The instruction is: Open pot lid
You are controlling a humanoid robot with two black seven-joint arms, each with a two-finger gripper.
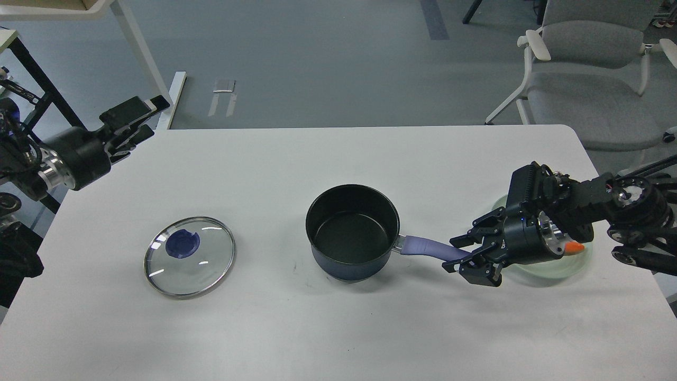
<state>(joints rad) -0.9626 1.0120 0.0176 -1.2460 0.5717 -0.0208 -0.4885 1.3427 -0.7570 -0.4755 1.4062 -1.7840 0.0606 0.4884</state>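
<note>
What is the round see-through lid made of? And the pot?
The pot lid looks like clear glass, since the table shows through, with a shiny metal rim and a matte purple knob, maybe plastic. The pot looks like dark-coated metal.

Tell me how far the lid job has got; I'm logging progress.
Done: the pot lid lies flat on the white table, left of the uncovered pot. In hand: the right claw is at the tip of the pot's handle. The left claw is raised clear, empty. Nothing obvious remains.
</note>
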